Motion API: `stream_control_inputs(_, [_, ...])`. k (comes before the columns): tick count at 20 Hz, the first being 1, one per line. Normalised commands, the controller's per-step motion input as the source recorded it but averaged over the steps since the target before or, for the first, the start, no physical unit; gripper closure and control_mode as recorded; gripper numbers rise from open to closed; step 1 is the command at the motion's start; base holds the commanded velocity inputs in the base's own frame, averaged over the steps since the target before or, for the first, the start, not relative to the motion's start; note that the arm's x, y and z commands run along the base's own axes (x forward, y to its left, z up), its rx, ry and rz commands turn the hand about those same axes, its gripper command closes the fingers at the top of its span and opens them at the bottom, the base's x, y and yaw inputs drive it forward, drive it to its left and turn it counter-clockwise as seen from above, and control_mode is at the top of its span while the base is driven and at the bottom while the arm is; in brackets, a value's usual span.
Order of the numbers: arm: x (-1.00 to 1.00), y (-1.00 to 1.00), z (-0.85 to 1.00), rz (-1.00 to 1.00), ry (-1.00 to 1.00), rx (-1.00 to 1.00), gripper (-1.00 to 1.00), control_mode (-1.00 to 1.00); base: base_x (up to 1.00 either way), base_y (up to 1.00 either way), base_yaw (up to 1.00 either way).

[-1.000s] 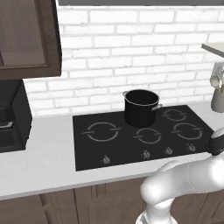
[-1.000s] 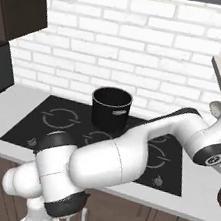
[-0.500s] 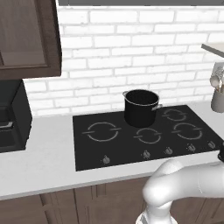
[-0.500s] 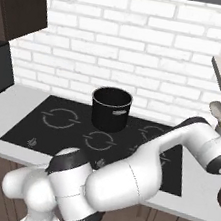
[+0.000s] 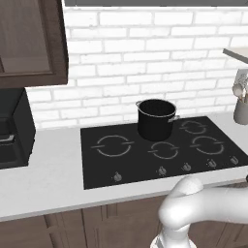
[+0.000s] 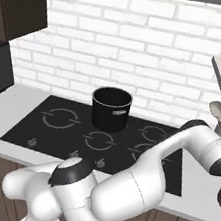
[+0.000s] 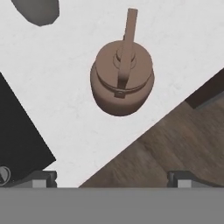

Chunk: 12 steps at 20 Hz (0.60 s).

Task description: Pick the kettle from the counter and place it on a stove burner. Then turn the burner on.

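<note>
Kettle (image 7: 122, 78) sits on pale surface (image 7: 175, 48), near its front edge, apart from stove (image 7: 17, 140) corner w/ bare room all round. Gripper (image 7: 112, 175) hangs above – jaws spread wide, nothing held. Black pot (image 5: 156, 118) on stove – back centre.

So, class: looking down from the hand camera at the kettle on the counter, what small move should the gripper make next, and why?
Probably shift forward over the kettle and descend. The gripper stands open and apart from it, the kettle sits upright on the counter near the edge, ahead of the fingertips, and its arched handle faces the camera, ungrasped.
</note>
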Motion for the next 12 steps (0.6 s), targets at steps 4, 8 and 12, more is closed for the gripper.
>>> stream_control_inputs(4, [0.01, 0.0, -0.23, 0.0, -0.02, -0.06, -1.0, -1.0, 0.0, 0.0, 0.0])
stream_control_inputs(8, [0.15, 0.0, -0.16, 0.0, -0.07, -0.02, -1.0, -1.0, 0.0, 0.0, 0.0])
stream_control_inputs(12, [0.18, -0.15, -0.03, 0.0, -0.08, 0.0, -1.0, -1.0, 0.0, 0.0, 0.0])
